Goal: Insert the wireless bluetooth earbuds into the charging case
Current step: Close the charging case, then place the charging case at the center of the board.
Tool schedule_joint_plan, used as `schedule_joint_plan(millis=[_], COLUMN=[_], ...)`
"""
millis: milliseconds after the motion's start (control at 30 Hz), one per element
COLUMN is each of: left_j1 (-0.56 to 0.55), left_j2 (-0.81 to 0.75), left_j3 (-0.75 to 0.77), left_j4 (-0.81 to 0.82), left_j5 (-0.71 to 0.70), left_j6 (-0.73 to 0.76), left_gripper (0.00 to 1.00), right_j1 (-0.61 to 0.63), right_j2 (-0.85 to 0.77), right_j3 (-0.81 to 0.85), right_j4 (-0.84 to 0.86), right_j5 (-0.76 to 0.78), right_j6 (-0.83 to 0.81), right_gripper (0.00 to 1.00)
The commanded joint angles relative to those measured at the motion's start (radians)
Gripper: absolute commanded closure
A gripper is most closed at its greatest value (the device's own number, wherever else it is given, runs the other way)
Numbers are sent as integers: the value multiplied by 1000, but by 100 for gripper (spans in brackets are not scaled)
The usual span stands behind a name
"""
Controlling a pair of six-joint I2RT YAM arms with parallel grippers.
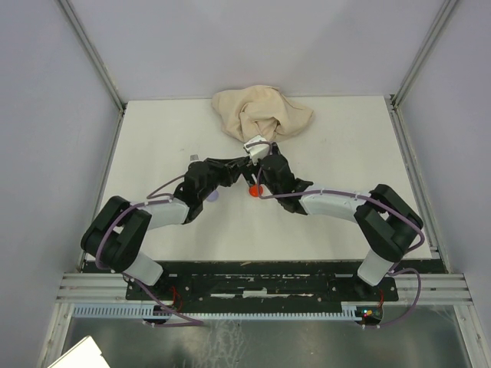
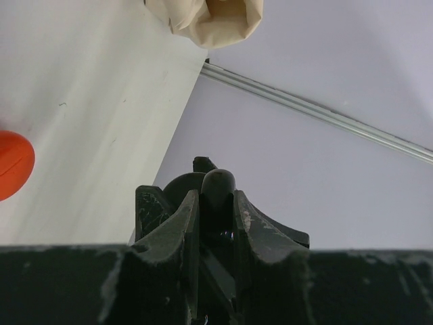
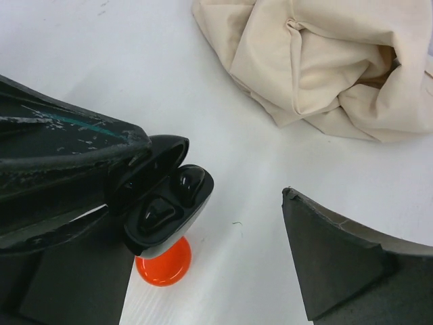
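My left gripper (image 2: 216, 203) is clenched on the black charging case (image 3: 166, 203) and holds it lid-open over the orange-red disc (image 3: 162, 265). My right gripper (image 3: 216, 223) is spread wide and carries nothing. The case sits between its fingers, nearer the left one, with its long axis running lower-left to upper-right and its wells facing that camera. The right wrist view shows two glossy black shapes in the wells; I cannot tell whether they are seated earbuds or bare sockets. The left wrist view gives only the case's rounded back, and overhead the wrists crowd over it. No loose earbuds show anywhere. The beige cloth (image 3: 325, 61) lies beyond. I judge the right arm must close on the case next.
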Motion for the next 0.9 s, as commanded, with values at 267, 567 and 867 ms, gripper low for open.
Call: schedule_joint_plan(millis=[267, 567, 867], left_j1=[31, 104, 125], left_j2=[-32, -13, -9], left_j3=[-12, -13, 7], left_j4=[6, -18, -137], left_j5=[47, 122, 279], left_j6=[17, 105, 457], left_gripper=[97, 97, 97], right_j1=[2, 1, -59], right_j2=[-71, -253, -392], right_j3=[-89, -200, -164], right_j4=[79, -36, -308], right_j5=[180, 295, 227], right_j6=[-215, -165, 26], right_gripper=[10, 8, 7])
